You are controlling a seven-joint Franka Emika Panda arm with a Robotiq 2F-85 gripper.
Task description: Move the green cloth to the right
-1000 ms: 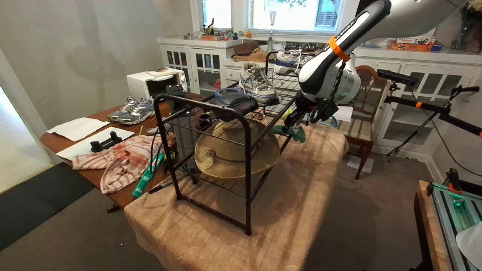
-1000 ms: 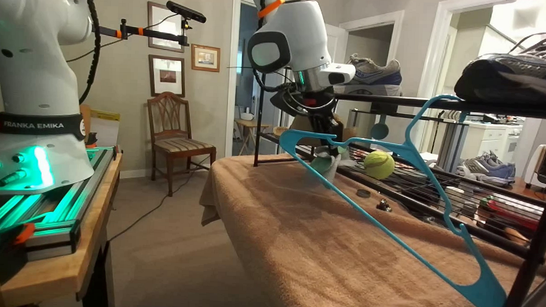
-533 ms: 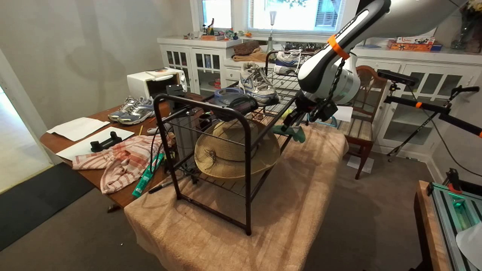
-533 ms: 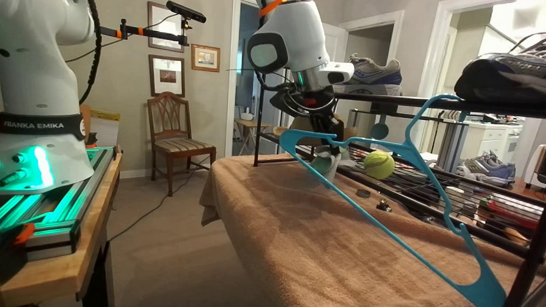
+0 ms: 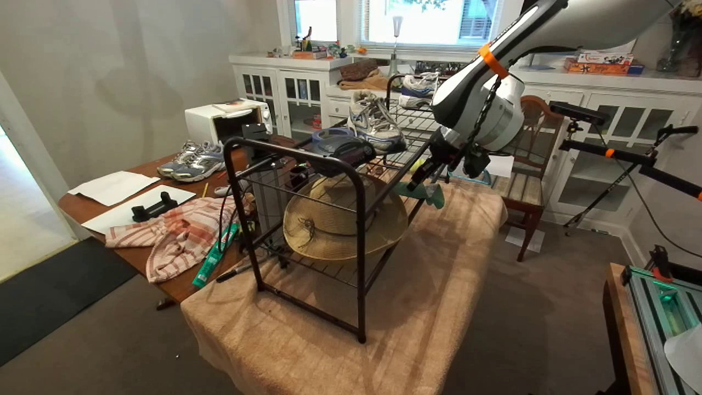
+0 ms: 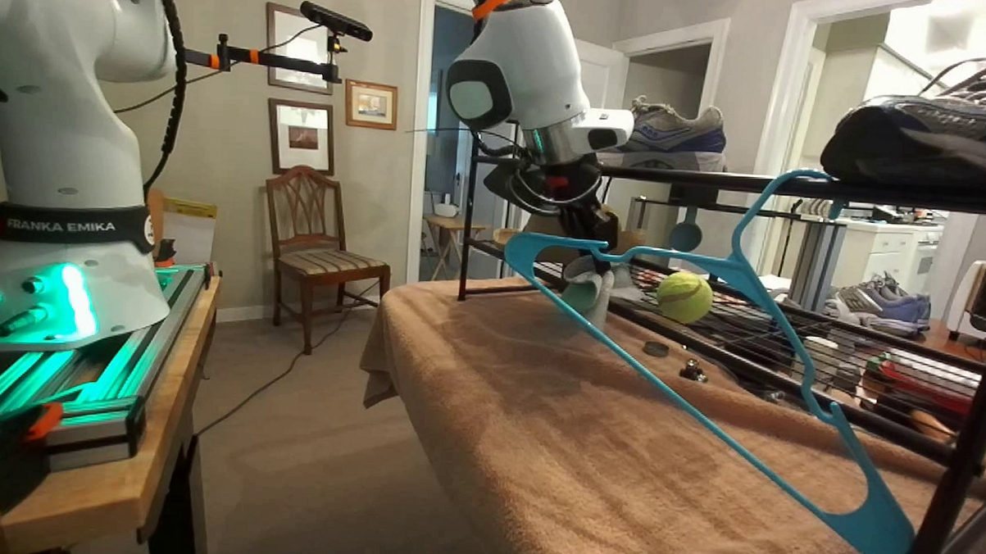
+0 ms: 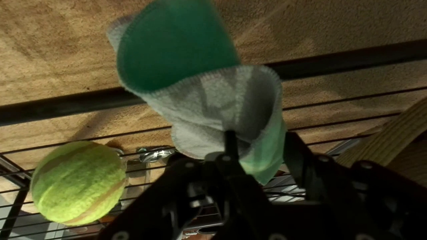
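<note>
The green cloth (image 5: 421,194) with a grey-white underside lies crumpled over the edge of the rack's lower shelf, in both exterior views (image 6: 580,295). In the wrist view the cloth (image 7: 176,46) folds over a dark bar, with its grey side and a light green fold toward the jaws. My gripper (image 7: 261,134) has its fingers apart, with part of the cloth between them. The left finger stands in front of the grey side; the right finger is at the green fold's edge. In an exterior view the gripper (image 6: 599,252) is just above the cloth. Contact is hard to judge.
A dark wire rack (image 5: 360,247) stands on a tan towel (image 5: 433,285). A straw hat (image 5: 329,219) and tennis ball (image 6: 684,298) are on the lower shelf. A blue hanger (image 6: 661,391) hangs at the front. Shoes (image 5: 377,129) sit on top.
The arm has tilted and shifted slightly, and the gripper's fingertips sit a little higher over the cloth. The cloth has stayed in nearly the same place.
</note>
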